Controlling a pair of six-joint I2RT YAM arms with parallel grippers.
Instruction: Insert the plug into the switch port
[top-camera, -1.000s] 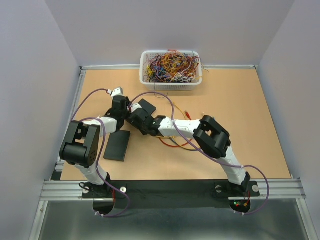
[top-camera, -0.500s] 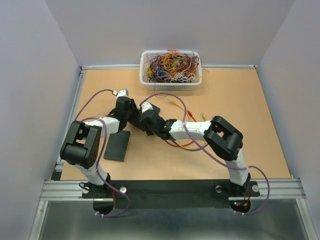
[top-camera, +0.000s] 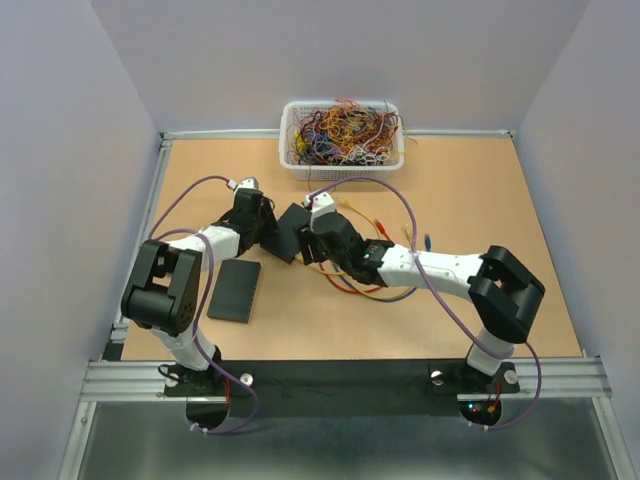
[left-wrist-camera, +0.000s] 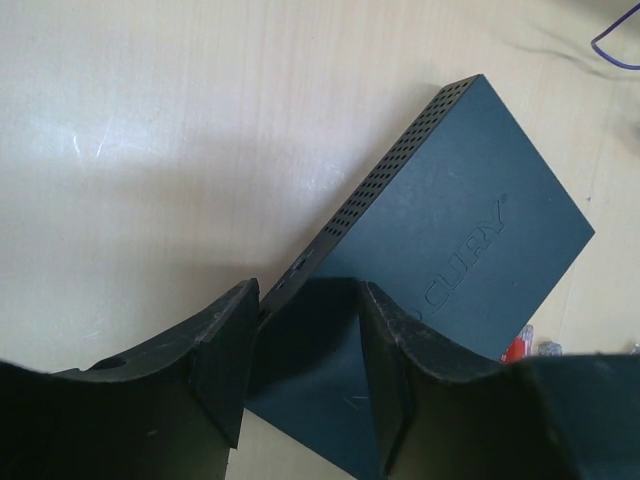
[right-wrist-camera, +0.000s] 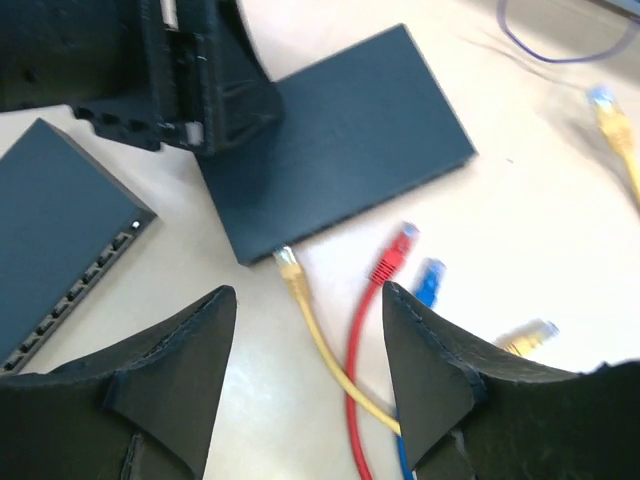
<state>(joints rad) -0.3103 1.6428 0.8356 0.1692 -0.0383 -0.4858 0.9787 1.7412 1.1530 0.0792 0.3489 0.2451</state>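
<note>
When taking hold of the plug (right-wrist-camera: 288, 265), expect a small, light, rigid shell with smooth sides, judged slippery, and probably a fragile latch tab. Pinch across the hard body just behind the tip, not on the soft yellow cable (right-wrist-camera: 335, 365) trailing from it, which is likely to bend and let the tip wander. Keep grip force low and hold the body square to the port.

Position: flat on the bench (top-camera: 480, 200), tip against the near edge of the switch (right-wrist-camera: 340, 170). Seated in a port or merely touching the edge: cannot tell.

Right gripper (right-wrist-camera: 307, 292): spread wide, empty, fingers straddling the plug from above without touching it. Lower and close on the shell before pushing.

Left gripper (left-wrist-camera: 305, 290): part open at one corner of the switch, as both wrist views suggest; judged not to be bracing it. Treat the switch as a light, stiff box, liable to slide on the smooth bench if pushed unbraced. Push along the port axis only.

Red plug (right-wrist-camera: 395, 250) and blue plug (right-wrist-camera: 430, 275): just beside the yellow cable, on its right. Avoid catching either between the fingers.

Second switch (right-wrist-camera: 55, 225): left of the first, apart from it, row of ports facing the camera.

Basket (top-camera: 340, 171) of tangled wires: at the far edge, well apart.
</note>
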